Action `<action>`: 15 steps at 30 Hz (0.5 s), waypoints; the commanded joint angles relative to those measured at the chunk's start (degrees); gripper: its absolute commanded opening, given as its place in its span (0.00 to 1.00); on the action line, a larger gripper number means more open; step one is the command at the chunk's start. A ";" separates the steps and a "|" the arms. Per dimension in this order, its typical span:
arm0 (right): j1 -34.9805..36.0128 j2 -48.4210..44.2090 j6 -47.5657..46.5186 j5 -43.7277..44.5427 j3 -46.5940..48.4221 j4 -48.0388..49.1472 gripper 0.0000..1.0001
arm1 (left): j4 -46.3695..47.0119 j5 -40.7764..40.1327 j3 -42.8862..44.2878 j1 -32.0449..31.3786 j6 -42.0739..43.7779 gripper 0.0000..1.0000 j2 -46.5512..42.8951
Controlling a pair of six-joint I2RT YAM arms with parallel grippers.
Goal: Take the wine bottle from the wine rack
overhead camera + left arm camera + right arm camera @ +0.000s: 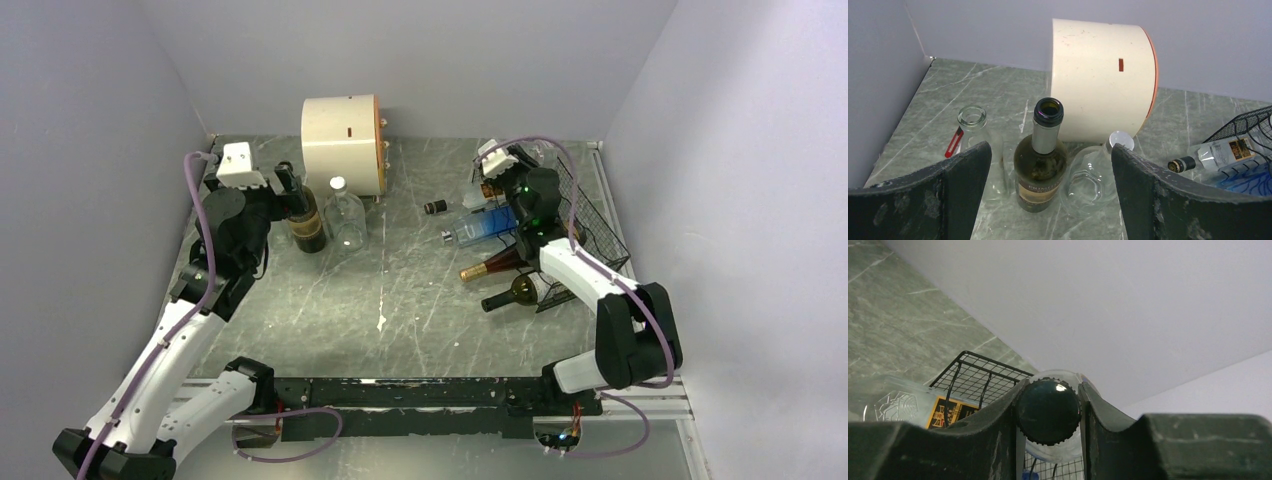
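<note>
Black-capped wine bottle (1048,411), 2 o'clock, is sitting pinched between right fingers (998,430); drawing it straight out of the wine rack (973,371) is looking safest; left fingers (963,185) hanging wide, empty.

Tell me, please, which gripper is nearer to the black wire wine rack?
Right. The right gripper is at the wine rack, closed around a bottle's black cap. The left gripper hangs open across the table, by the dark bottle near the cream drum.
</note>
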 commanded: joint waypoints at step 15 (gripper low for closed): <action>-0.33 -10.60 3.32 3.79 3.65 0.56 0.00 | 2.25 0.46 -0.34 0.32 -0.24 0.93 -0.86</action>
